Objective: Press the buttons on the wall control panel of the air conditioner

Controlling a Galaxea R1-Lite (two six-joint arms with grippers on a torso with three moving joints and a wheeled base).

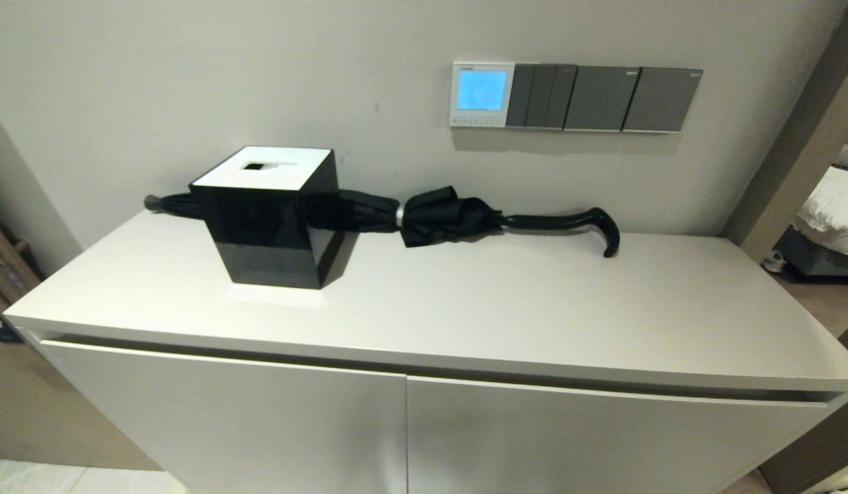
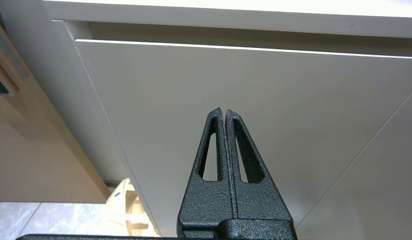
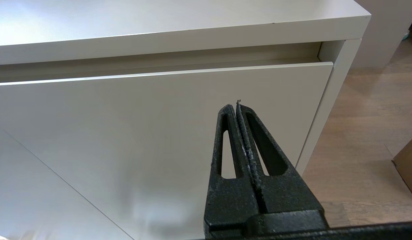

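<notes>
Item one, the control panel (image 1: 481, 94): a small white-framed square with a lit blue screen, mounted on the wall above the tabletop (image 1: 465, 302). The buttons (image 1: 477, 121) are sitting in a thin pale strip along its bottom edge, too small to count. I am judging it hangs at that height for a standing person's reach, which puts it well above and beyond where my arms are hanging.

Item two, dark grey switch plates (image 1: 602, 98): running in a row from the panel's right side, touching it. Not my target.

Item three, a black box (image 1: 266, 214) with a white slotted top: standing on the tabletop's left part. A folded black umbrella (image 1: 451, 214) is lying behind it along the wall, handle pointing right, directly beneath the panel. I am reckoning both as obstacles to pass over on any reach.

Item four, my left claw (image 2: 224, 111): pinched fully together, gripping nothing, pointing at the left cabinet door (image 2: 226, 83) below the tabletop's edge.

Item five, my right claw (image 3: 236, 106): likewise pressed together and empty, facing the right cabinet door (image 3: 142, 110) near the cabinet's right corner. Closed tips are making a narrow point, suited to prodding small buttons.

Views: only the head camera is showing the panel, box and umbrella, and neither arm. Only the wrist cameras are showing my claws, low in front of the doors. No press has begun.
</notes>
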